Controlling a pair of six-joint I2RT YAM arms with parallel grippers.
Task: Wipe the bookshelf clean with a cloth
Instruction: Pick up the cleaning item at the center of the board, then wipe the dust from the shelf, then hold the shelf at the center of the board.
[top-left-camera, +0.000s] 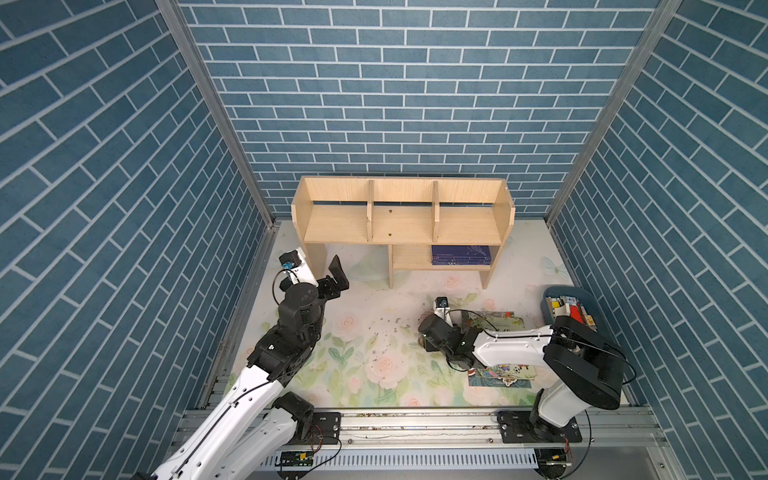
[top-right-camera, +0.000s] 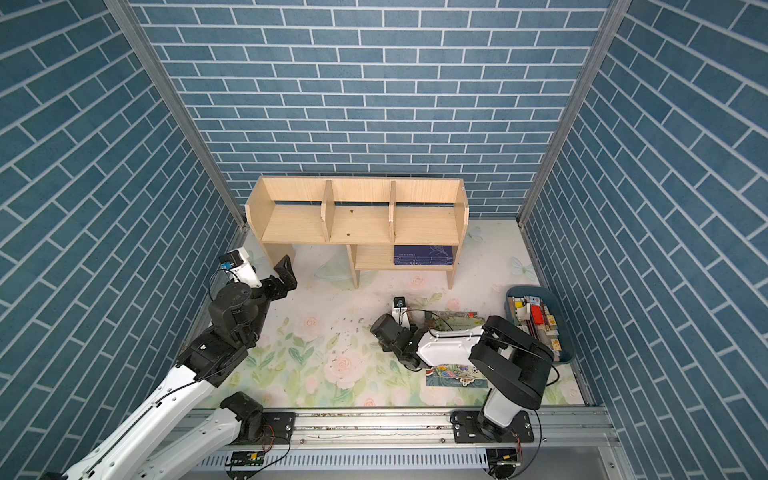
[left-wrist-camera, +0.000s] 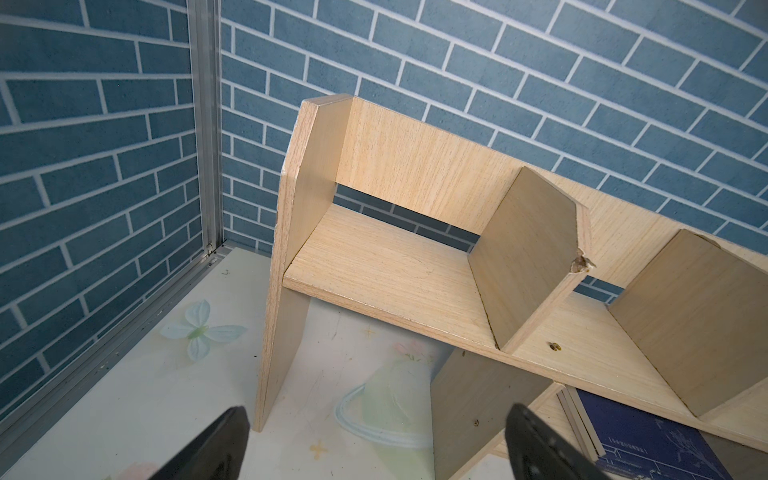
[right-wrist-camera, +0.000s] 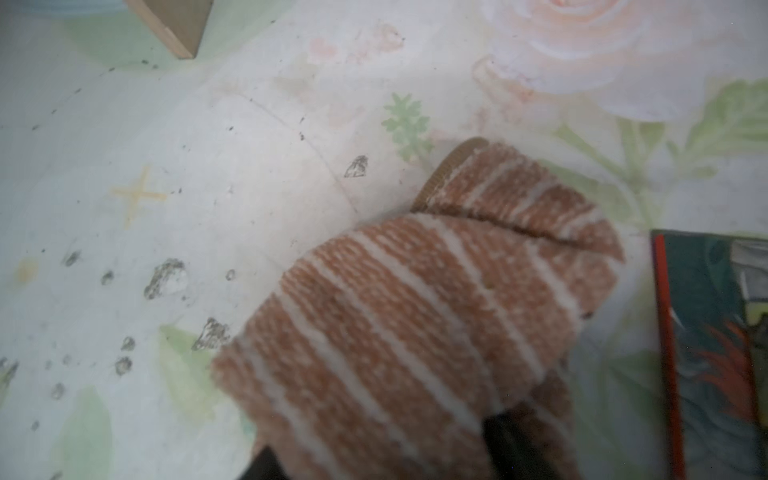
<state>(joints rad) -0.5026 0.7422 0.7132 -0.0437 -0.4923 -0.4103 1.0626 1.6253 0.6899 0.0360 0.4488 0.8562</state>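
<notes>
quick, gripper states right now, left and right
left gripper: open, holding nothing.
right gripper: about half open, closing on the cloth, which is not yet in its grip.

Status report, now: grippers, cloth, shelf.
Left gripper open, near the bookshelf's left end. Right gripper closing on the cloth, down at the table. Upper compartments bare; blue book lying in the lower cubby.
</notes>
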